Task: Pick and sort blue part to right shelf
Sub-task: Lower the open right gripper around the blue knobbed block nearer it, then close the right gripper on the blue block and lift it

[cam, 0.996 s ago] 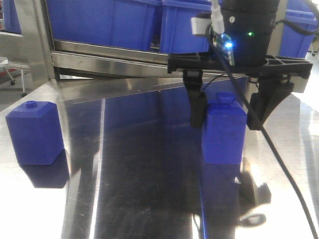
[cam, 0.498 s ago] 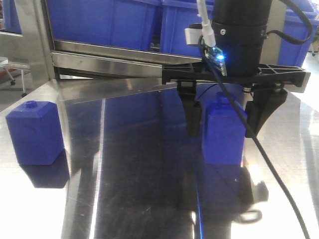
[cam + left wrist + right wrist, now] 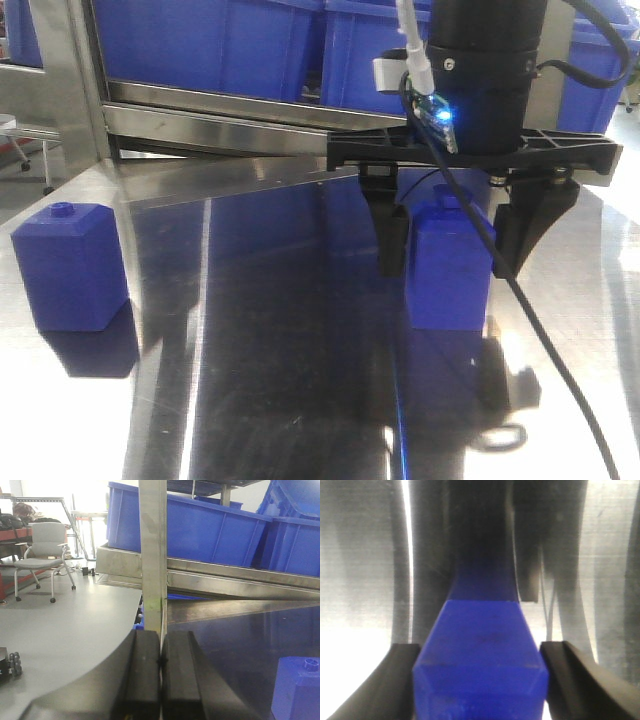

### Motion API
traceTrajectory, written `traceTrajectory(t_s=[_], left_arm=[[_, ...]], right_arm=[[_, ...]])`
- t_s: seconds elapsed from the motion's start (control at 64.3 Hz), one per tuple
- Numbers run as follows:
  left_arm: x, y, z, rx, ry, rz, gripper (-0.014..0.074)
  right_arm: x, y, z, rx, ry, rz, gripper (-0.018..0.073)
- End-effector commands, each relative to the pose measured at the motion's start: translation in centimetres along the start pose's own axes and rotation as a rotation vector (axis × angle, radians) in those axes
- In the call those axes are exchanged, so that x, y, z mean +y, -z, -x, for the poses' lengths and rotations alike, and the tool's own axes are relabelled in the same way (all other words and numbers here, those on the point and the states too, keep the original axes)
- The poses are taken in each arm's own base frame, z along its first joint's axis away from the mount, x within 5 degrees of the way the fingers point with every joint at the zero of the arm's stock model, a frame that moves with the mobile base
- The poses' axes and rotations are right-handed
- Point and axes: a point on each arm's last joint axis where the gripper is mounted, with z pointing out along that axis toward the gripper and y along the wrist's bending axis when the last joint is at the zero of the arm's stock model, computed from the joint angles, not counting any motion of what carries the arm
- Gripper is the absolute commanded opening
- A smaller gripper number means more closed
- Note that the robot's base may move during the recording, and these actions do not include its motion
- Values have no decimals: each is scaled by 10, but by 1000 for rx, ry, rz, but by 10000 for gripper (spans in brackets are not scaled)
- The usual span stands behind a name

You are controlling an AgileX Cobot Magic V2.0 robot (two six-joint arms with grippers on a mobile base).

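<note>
Currently the right end effector straddles the blue part, which stands upright on the bench directly between the two fingers. The fingers are apart, one at each flat side of the square body, below the sloped shoulders. In the right wrist view no gap shows on either side. Whether the pads already press on the plastic cannot be told.

Step in hand, as judged: secure the grip before lifting.

1. Close evenly so that both pads meet the flat faces together. One-sided contact would likely push the part across the smooth, reflective bench.
2. Grip the square body only. The shoulders and cap would probably let the part slip out.
3. Lift straight up until the base is off the bench, then carry it toward the right shelf. That shelf cannot be identified in these views; blue bins sit on racking beyond the end effector.
4. Keep the cable, which hangs in front of the right-hand finger, out of the grip.

The left end effector has its fingers pressed together and holds nothing. A squatter blue block with a round knob stands well apart on the left-finger side of the right end effector. Leave it.
</note>
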Motion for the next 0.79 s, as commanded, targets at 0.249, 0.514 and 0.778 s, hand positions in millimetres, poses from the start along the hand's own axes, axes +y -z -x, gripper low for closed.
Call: traceTrajectory(t_s=[0.249, 0.514, 0.778], left_arm=[[1, 2, 1, -85, 11, 5, 132], [1, 2, 1, -85, 11, 5, 132], [1, 2, 1, -85, 11, 5, 132]], right_arm=[[1, 27, 3, -79, 10, 38, 410], [-5, 59, -3, -154, 171, 79, 410], [-52, 97, -17, -346, 293, 122, 411]])
